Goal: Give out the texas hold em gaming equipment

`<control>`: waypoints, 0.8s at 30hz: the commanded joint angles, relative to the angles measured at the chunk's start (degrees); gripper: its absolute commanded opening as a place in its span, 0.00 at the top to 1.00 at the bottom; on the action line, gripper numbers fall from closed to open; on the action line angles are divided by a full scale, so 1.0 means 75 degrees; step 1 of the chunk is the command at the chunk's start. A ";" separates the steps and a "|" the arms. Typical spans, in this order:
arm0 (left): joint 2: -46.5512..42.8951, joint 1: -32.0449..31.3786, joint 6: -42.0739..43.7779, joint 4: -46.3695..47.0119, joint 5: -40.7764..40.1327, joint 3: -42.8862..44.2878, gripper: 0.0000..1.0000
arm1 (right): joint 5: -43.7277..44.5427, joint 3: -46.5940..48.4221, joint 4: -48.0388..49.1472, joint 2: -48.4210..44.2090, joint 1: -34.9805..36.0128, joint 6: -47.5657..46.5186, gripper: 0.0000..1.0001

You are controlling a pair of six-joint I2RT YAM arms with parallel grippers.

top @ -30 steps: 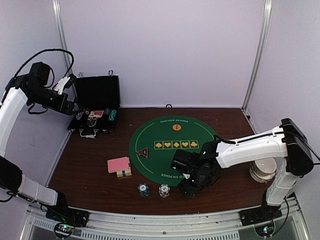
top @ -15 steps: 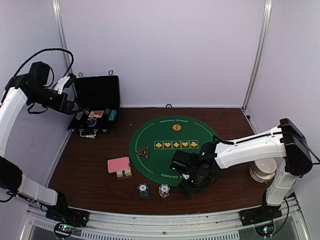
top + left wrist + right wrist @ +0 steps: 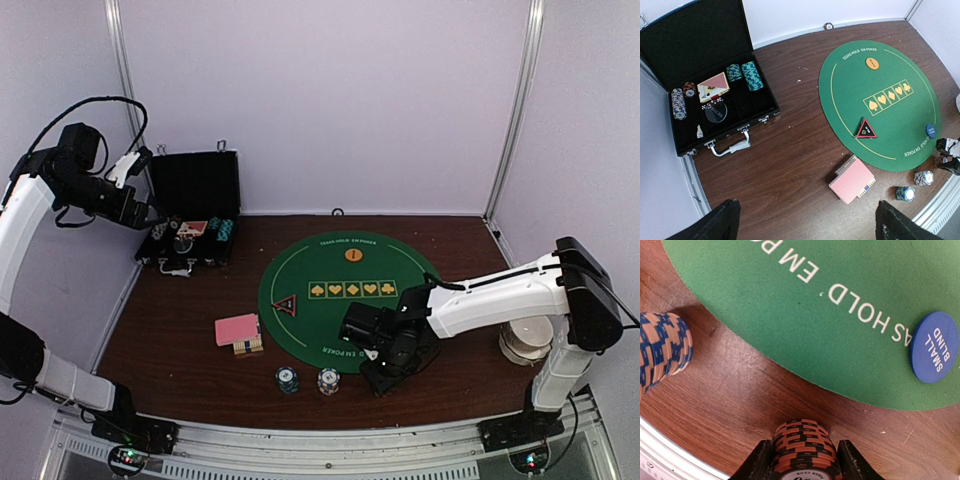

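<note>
My right gripper [image 3: 384, 374] is low over the wood just off the near edge of the round green mat [image 3: 335, 270]. In the right wrist view its fingers [image 3: 758, 460] press both sides of a stack of red-brown and black chips [image 3: 803, 442] that stands on the table. The blue small blind button [image 3: 934, 346] lies on the mat's edge. A teal stack [image 3: 288, 379] and a whitish stack [image 3: 328, 380] stand to the left. Pink-backed cards [image 3: 238, 331] lie left of the mat. The triangle marker [image 3: 286, 306] and orange button [image 3: 353, 255] are on the mat. My left gripper [image 3: 807, 225] hangs open high above the table's left side.
An open black case [image 3: 190, 215] at the back left holds more chip stacks [image 3: 752, 75] and cards [image 3: 714, 88]. A white cup [image 3: 527, 340] stands at the right edge beside my right arm. The table's metal front rail [image 3: 660, 460] runs close to the held stack.
My right gripper's jaws have closed in onto the red-brown chip stack and the arm has edged slightly down. The left arm has not moved.
</note>
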 commanded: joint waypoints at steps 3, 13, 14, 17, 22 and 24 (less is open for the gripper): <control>-0.0121 0.0058 0.0110 0.0012 0.0164 0.0132 0.02 | 0.0080 0.0026 0.0001 -0.0050 0.0043 0.0028 0.61; -0.0108 0.0055 0.0099 0.0003 0.0220 0.0126 0.02 | 0.0027 0.0296 -0.0142 -0.0222 0.0043 -0.0168 0.46; -0.0104 0.0049 0.0099 -0.0006 0.0215 0.0131 0.02 | 0.0006 0.0290 -0.0139 -0.0205 0.0049 -0.0163 0.43; -0.0134 0.0049 0.0127 -0.0018 0.0217 0.0132 0.02 | 0.0003 0.0237 -0.0106 -0.0197 0.0043 -0.0134 0.42; -0.0121 0.0049 0.0134 -0.0019 0.0248 0.0132 0.02 | 0.0021 0.0195 -0.0091 -0.0166 0.0045 -0.0110 0.46; -0.0112 0.0049 0.0120 -0.0019 0.0270 0.0132 0.02 | 0.0015 0.0152 -0.0074 -0.0125 0.0043 -0.0101 0.47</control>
